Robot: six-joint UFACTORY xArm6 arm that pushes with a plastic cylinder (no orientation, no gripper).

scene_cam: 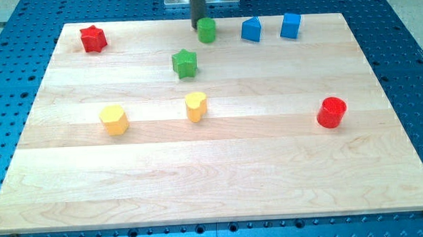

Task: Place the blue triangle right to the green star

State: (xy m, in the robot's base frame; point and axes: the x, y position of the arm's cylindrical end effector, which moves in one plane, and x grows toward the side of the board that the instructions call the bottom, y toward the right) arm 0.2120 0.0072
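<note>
The blue triangle (250, 29) sits near the view's top edge of the wooden board (214, 183), right of centre. The green star (184, 64) lies lower and to the left of it, well apart. My tip (196, 27) is at the view's top, touching the left side of a green cylinder (206, 30). The tip is left of the blue triangle, with the green cylinder between them, and above the green star.
A blue cube (290, 26) stands just right of the blue triangle. A red star (92, 39) is at the top left. A yellow hexagon-like block (114, 120) and a yellow heart (196, 105) lie mid-board. A red cylinder (331, 112) is at the right.
</note>
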